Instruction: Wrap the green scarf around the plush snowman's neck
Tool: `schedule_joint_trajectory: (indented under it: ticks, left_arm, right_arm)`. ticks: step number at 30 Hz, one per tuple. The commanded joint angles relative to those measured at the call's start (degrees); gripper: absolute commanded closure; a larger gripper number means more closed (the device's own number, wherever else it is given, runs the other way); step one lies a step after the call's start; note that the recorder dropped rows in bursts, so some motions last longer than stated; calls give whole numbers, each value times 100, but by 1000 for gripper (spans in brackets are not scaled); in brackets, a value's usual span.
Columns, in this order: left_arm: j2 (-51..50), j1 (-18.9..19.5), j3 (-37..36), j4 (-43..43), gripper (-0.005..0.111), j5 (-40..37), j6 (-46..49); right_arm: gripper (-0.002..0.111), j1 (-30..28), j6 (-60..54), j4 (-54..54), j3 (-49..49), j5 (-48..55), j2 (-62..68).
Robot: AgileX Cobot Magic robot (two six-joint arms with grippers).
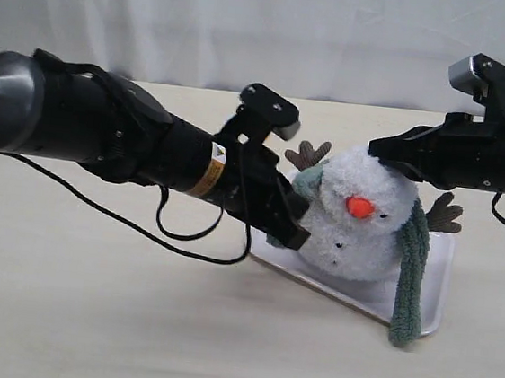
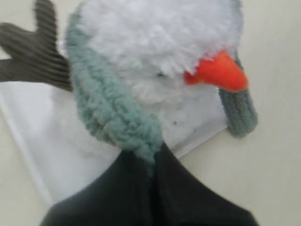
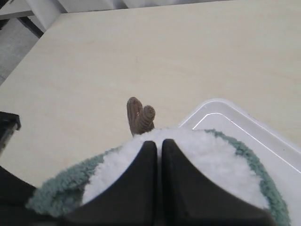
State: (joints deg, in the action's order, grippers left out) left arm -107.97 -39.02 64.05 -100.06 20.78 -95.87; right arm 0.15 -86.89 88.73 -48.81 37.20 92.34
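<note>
Wrapping is judged half done: green scarf pinched in the closed left hand, plush snowman touched on top by the closed right hand, frontal crossing required next.

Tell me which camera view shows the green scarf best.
Exterior view: both sides of the green scarf show, one end hanging over the tray rim. Left wrist view: one end pinched in the left claw. Right wrist view: only edges.
</note>
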Motion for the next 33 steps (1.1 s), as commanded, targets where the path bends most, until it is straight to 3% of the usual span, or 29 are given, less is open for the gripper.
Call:
schedule_joint_trajectory:
  ticks: [1, 10, 29, 33]
  left_arm:
    - [374, 312, -347, 11, 107, -30, -33]
    - [444, 377, -847, 11, 107, 219, 8]
    - [365, 363, -858, 11, 107, 920, 8]
    - [197, 363, -858, 11, 98, 886, 127]
  right_arm:
    - [104, 4, 55, -248, 23, -154, 43]
    - [104, 4, 82, -248, 23, -154, 43]
    - [104, 4, 233, -290, 23, -154, 43]
    - [104, 4, 383, -418, 23, -107, 43]
